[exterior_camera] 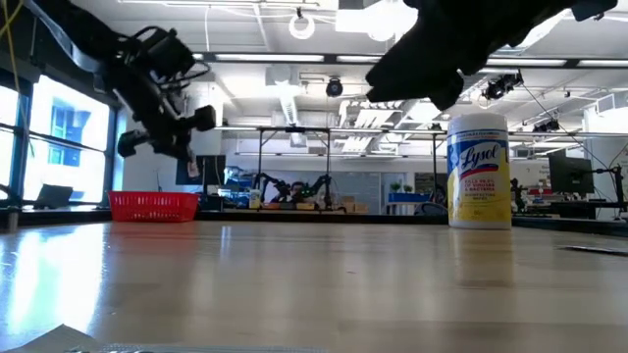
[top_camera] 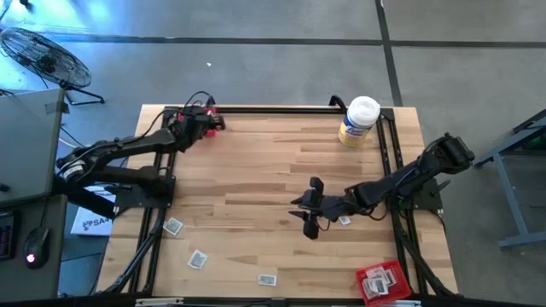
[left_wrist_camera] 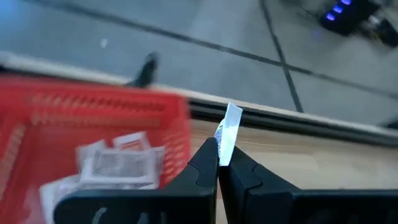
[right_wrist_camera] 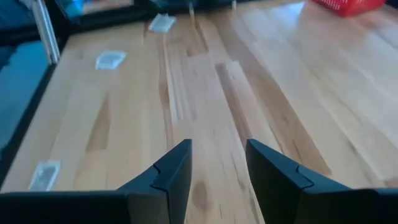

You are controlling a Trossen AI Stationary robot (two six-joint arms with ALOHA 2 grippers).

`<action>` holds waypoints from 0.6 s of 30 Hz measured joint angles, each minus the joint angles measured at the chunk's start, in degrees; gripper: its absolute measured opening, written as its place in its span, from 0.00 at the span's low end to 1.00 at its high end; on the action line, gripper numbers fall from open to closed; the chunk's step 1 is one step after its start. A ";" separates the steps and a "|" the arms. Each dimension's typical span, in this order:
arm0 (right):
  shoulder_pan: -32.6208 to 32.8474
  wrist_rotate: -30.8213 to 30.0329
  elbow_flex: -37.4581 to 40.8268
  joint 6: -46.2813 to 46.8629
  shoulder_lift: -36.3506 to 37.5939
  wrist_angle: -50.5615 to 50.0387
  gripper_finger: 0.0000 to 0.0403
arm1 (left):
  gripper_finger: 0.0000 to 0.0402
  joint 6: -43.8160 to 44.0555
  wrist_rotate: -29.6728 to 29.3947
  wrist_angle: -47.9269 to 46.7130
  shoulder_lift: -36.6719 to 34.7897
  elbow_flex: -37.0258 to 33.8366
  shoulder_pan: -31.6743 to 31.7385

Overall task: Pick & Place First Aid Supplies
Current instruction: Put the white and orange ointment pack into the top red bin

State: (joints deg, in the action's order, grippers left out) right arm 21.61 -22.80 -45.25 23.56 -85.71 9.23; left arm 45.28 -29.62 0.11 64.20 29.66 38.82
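Note:
My left gripper [left_wrist_camera: 219,163] is shut on one small white packet [left_wrist_camera: 229,132] at the table's far left. It hangs just past the right rim of a red tray [left_wrist_camera: 93,112] that holds several packets [left_wrist_camera: 118,163]. In the low view this gripper [exterior_camera: 162,93] hangs above the tray [exterior_camera: 152,206]. My right gripper [top_camera: 309,207] stands open over the middle of the table, with nothing between its fingers [right_wrist_camera: 177,171]. Loose packets lie flat on the wood near the front edge [top_camera: 173,227], [top_camera: 198,259], [top_camera: 267,279], and one [top_camera: 344,220] beside the right arm. My left gripper pinches the packet's lower edge [left_wrist_camera: 224,152] between its two fingertips. The fingers slant down toward the table's far edge. The packet stands edge-on and sticks out past the fingertips, lifted clear of the table and the tray.
A white-lidded tub with a yellow label [top_camera: 358,121] stands at the far right of the table. A second red tray with packets [top_camera: 381,281] sits at the near right corner. A black frame [top_camera: 281,109] runs around the table. The wood in the middle [top_camera: 256,179] is bare.

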 joint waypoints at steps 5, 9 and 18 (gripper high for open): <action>1.65 0.10 0.00 2.35 0.00 -3.89 0.36 | 0.00 8.03 3.18 -0.21 0.03 -3.19 7.99; 3.77 -2.12 0.02 2.50 0.00 -4.33 0.35 | 0.00 9.68 6.22 0.18 0.03 -3.57 11.45; 5.95 -7.18 0.02 3.42 0.00 -4.32 0.35 | 0.08 17.56 7.07 1.50 5.65 -3.57 11.81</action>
State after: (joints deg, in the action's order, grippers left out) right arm 27.56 -29.98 -45.23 26.98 -85.71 4.91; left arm 62.84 -22.55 1.61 69.85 26.09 50.63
